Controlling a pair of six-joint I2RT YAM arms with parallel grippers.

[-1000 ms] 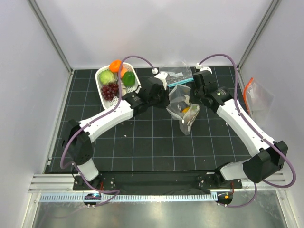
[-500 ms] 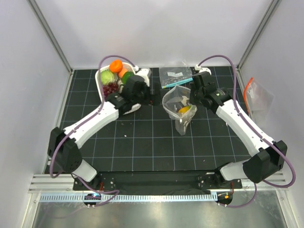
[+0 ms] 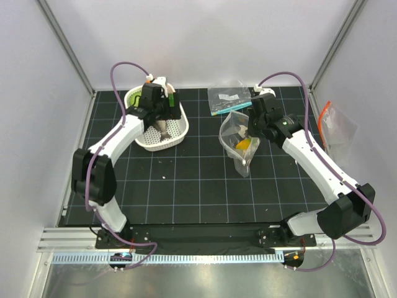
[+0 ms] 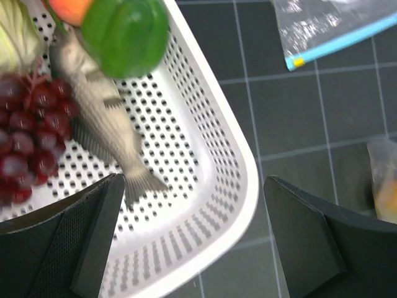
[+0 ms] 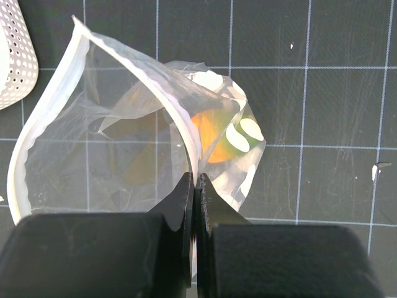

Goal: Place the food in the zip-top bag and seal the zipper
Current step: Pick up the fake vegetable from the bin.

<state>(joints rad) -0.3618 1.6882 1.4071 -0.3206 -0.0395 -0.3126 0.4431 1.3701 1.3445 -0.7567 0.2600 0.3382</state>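
Observation:
The zip-top bag (image 3: 239,152) hangs with its mouth spread. My right gripper (image 5: 193,180) is shut on its zipper (image 5: 177,112) edge, and a yellow-orange piece of food (image 5: 214,139) lies inside. Over the right side of the white basket (image 4: 239,180) my left gripper (image 4: 193,186) hovers, open and holding nothing. Below it in the basket lie a green pepper (image 4: 124,34), purple grapes (image 4: 28,136), a pale green cabbage (image 4: 12,37), an orange piece (image 4: 71,9) and a grey toy fish (image 4: 102,115). In the top view my left gripper (image 3: 160,124) hides most of this food.
A smaller clear bag with a teal strip (image 3: 229,99) lies at the back, between basket and right arm. A clear bag with an orange strip (image 3: 335,127) rests by the right wall. Grey walls close in the black gridded mat (image 3: 198,180).
My left arm has swung away from the bag's mouth, left and back to the basket, and its jaws have opened wide. My right gripper keeps its hold on the bag's edge.

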